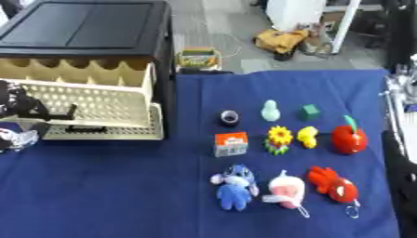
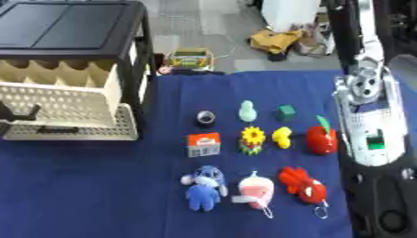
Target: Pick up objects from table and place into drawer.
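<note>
A blue-clothed table carries a drawer unit and small toys.

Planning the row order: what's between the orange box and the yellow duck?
The sunflower toy sits between the orange box and the yellow duck, apart from both. Clear in the left eye view.

The open drawer stands at the table's left; the toys lie in three rows to its right, the apple rightmost
</note>
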